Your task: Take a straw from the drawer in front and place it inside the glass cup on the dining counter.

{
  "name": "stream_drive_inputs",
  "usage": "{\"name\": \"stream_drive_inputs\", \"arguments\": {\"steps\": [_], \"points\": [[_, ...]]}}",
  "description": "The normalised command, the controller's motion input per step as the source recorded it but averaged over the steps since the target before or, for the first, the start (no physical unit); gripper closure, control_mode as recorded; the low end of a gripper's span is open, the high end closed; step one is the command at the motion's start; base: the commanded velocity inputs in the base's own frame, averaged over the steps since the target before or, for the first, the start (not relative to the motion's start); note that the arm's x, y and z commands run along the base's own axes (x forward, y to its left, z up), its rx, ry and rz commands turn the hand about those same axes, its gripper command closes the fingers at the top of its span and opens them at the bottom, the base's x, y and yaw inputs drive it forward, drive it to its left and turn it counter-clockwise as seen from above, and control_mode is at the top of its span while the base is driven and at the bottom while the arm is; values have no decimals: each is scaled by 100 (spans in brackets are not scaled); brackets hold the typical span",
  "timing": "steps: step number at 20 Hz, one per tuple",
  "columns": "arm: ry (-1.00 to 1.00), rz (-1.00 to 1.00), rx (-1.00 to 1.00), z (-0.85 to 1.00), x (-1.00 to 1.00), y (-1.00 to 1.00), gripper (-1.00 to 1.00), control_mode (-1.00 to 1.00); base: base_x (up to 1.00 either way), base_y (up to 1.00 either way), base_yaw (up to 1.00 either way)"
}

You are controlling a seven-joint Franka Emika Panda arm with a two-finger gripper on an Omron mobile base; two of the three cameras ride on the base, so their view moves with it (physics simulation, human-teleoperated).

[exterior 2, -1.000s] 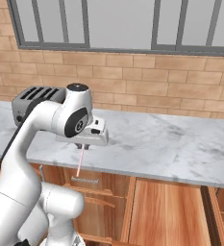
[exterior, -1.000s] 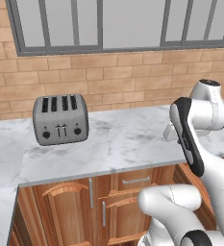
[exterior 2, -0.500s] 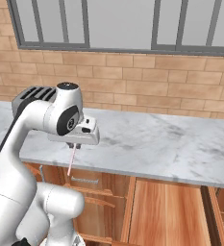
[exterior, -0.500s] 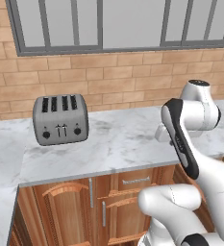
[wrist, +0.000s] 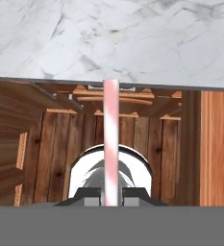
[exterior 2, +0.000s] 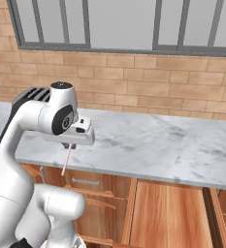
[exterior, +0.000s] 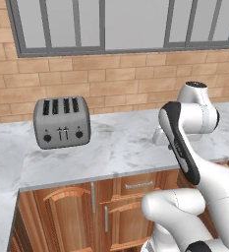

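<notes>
The straw (exterior 2: 65, 162) is a thin pale pink tube hanging down from my gripper (exterior 2: 69, 146), which is shut on its upper end. The gripper hovers just past the front edge of the brick-backed marble worktop (exterior 2: 158, 140), above the drawer (exterior 2: 88, 182) with its silver bar handle. In the hand view the straw (wrist: 111, 125) runs straight up the middle from between my fingertips (wrist: 93, 196). In the left base view the same drawer (exterior: 138, 185) sits under the worktop, and my own forearm hides the gripper. The glass cup and the dining counter are out of view.
A grey four-slot toaster (exterior: 62, 121) stands on the worktop to the left. Brick wall and a window rise behind it. Brown cabinet doors (exterior: 67, 216) with vertical handles fill the front below, and a wide wooden panel (exterior 2: 165, 213) lies to the right.
The arm has swung to the left along the worktop's front edge, carrying the straw with it. The grip has not changed, and the toaster has stayed put.
</notes>
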Motion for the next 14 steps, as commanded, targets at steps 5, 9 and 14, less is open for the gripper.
{"name": "stream_drive_inputs", "arguments": {"steps": [5,9,14], "points": [[0,-4,0,0,0,9,100,-100,0,0,0],[0,-8,0,0,0,4,100,-100,0,0,0],[0,-9,0,0,0,2,100,-100,0,0,0]]}}
